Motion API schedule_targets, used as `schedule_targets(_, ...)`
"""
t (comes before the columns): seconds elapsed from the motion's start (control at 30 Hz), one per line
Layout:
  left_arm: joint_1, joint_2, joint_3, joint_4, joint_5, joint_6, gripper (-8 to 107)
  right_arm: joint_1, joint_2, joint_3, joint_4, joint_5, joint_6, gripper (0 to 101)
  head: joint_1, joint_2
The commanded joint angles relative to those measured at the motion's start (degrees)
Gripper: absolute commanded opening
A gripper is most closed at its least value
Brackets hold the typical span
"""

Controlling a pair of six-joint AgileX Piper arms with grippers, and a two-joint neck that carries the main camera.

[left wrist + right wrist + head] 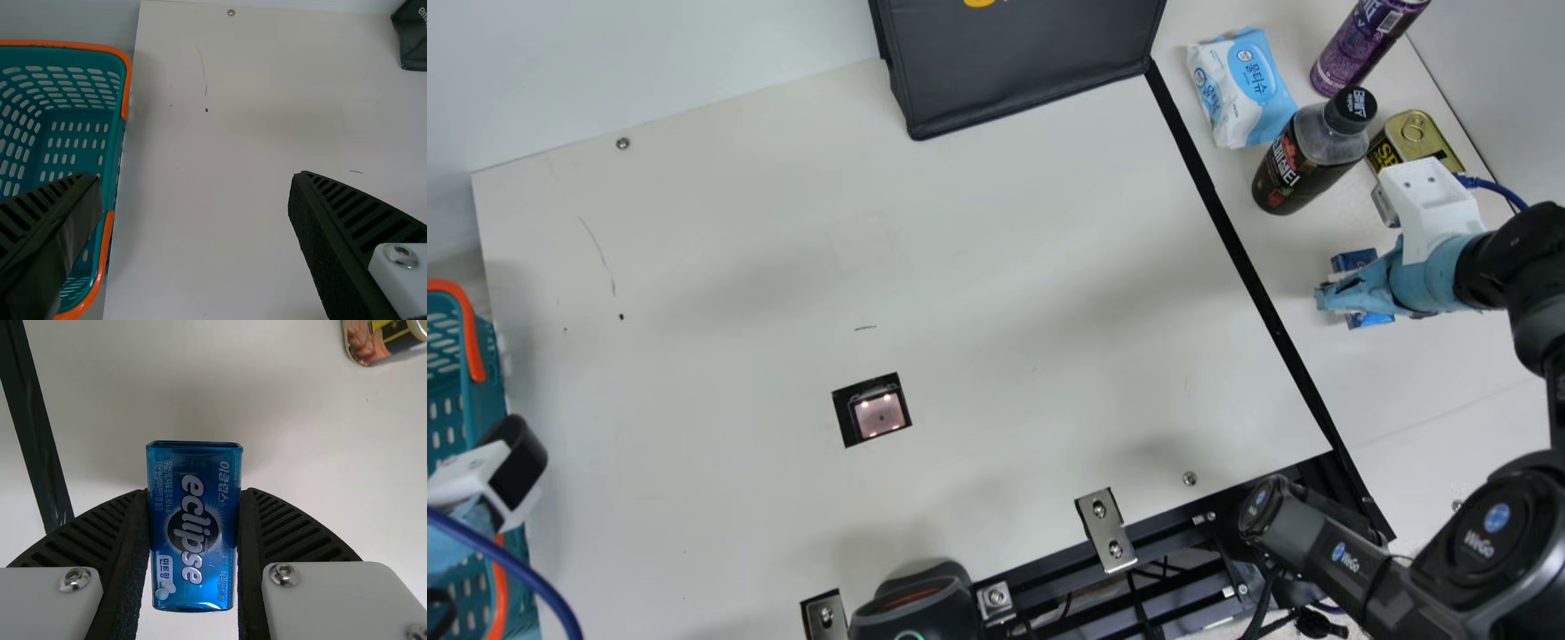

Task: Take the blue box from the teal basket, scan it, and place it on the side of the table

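In the main view, the right gripper [1343,293] grips a small, glossy blue box [1369,320] beyond the long black strip [1232,240], across from the square, glassy scanner window [880,415]. Placing seems the step in hand; next, settle the box, then release. In the left wrist view, the left gripper [193,179] stands wide and empty, beside a slotted teal plastic basket with orange rim [60,45], well across the strip. In the right wrist view, ribbed fingers clasp the box's smooth, flat sides.

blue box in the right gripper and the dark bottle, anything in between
Nothing lies between the blue box and the dark bottle; the main view shows just bare cream tabletop in that stretch.
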Motion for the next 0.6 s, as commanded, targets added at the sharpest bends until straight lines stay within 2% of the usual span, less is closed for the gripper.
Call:
schedule_targets(0.0, 0.0, 0.0, 0.0, 0.0, 0.0, 0.0, 90, 0.1, 0.6, -0.3, 0.4, -0.5, -1.2, 0, -1.7, -0.1)
schedule_targets(0.57, 0.0, 0.0, 0.0, 0.0, 0.0, 0.0, 90, 1.3, 5.1, -1.3, 1.9, -3.8, -4.9, 0, -1.7, -0.1)
